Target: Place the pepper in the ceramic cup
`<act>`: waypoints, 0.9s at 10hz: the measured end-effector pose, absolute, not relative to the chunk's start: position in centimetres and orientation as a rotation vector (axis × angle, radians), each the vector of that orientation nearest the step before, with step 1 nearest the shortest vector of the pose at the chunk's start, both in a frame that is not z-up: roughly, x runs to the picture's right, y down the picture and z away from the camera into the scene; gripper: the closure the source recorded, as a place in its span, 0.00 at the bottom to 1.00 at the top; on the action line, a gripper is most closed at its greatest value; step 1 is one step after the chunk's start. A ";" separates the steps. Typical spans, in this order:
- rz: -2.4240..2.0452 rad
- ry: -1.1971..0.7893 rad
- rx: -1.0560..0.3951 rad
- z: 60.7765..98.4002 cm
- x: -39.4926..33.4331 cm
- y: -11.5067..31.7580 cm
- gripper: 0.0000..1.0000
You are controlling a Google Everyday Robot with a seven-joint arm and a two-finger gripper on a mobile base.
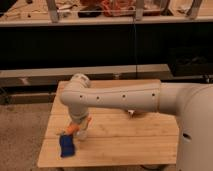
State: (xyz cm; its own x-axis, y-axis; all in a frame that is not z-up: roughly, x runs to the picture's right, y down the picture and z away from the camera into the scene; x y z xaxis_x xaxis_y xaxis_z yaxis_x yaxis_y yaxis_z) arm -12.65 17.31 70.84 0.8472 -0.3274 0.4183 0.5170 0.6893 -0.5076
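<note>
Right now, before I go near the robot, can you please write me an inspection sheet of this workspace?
Surface: light wooden slatted table, with the white robot arm stretched over it.
Job's things: small orange object, probably the pepper, right at the pincer; no ceramic cup identified with certainty.
Clutter: blue blocky object on the table's front left, kind unclear; small reddish item under the arm.
Grippers: pincer low over the table's left part, just above the blue object.
Cables: thin dark cable hanging straight down behind the table.
Surroundings: dark shelving behind; speckled floor.
</note>
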 end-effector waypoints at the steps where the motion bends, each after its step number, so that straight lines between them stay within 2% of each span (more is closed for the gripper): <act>1: -0.472 -0.311 -0.667 71.4 -12.2 16.8 0.65; 5: -0.454 -0.313 -0.691 71.8 -11.2 16.5 0.25; 6: -0.455 -0.314 -0.694 71.8 -11.4 16.5 0.20; 9: -0.464 -0.308 -0.708 72.0 -11.8 16.7 0.20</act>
State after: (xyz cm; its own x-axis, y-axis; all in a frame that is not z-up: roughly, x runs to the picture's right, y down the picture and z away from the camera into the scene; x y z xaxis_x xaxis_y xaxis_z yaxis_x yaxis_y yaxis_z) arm -11.81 16.70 72.02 0.8553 -0.3014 0.4214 0.5052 0.6654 -0.5496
